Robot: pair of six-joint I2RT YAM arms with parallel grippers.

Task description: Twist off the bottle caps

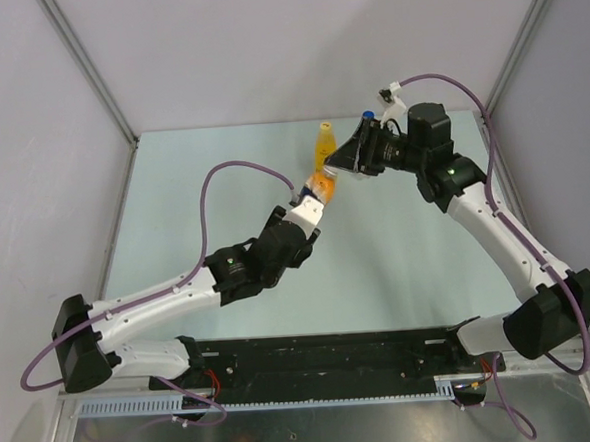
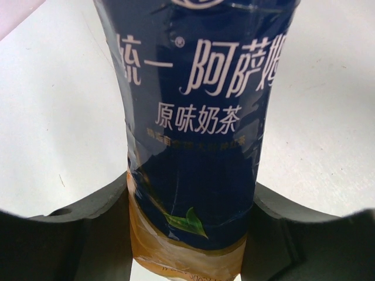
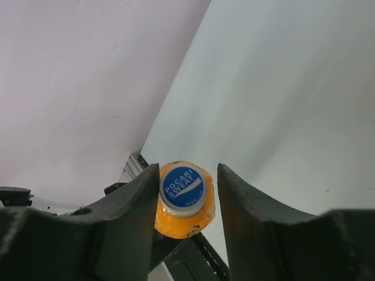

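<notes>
Blue cap (image 3: 183, 186) is on the orange bottle (image 2: 193, 146), mid-counter (image 1: 408, 264) toward the far side, neck tilted at the right arm. Right gripper (image 3: 187, 170) is end-on to the cap with its jaws narrow around it. One finger (image 3: 137, 205) touches the orange collar and the other is a sliver off, so not clamped yet. Left gripper (image 2: 190, 202) is clamped on the bottle low on the blue label, just above the orange base. Yellow bottle (image 1: 322, 144) is just beyond, on the far side. For this step, bite on the cap's rim, not the collar below it, or the twist likely goes nowhere. Centre the cap between both pads before closing so the grip doesn't shove the neck sideways. Line the wrist axis up with the neck, turn counter-clockwise, left holds firm. Bottle wall looks thin, so I'd expect it to rotate in the left grip if that hold is weak.
</notes>
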